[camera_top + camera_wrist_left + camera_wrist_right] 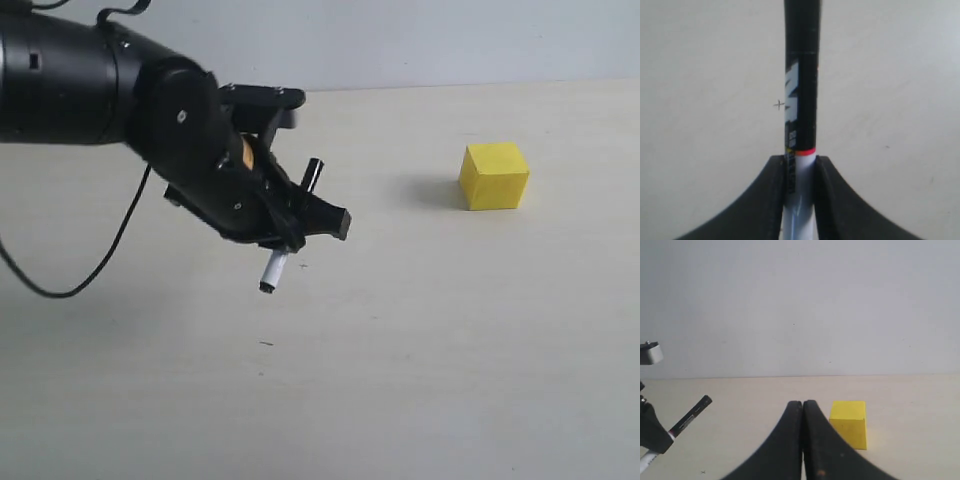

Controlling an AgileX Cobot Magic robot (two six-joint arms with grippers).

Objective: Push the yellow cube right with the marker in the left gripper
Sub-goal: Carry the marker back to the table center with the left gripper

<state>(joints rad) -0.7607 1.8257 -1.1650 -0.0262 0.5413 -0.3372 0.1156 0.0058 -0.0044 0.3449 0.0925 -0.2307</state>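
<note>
The yellow cube (494,176) rests on the pale table (420,330), right of centre; it also shows in the right wrist view (850,422). My left gripper (300,228) hangs above the table well to the cube's left, shut on the marker (273,268). The marker is tilted, its black cap up and toward the cube and its white end pointing down. In the left wrist view the marker (801,100) sticks out between the two black fingers (771,195) of the left gripper (800,162). My right gripper (803,406) is shut on nothing, well above the table, and is out of the exterior view.
A black cable (80,280) trails from the left arm over the table's left side. A pale wall (400,40) rises behind the table's far edge. A tiny cross mark (779,104) is on the tabletop near the marker.
</note>
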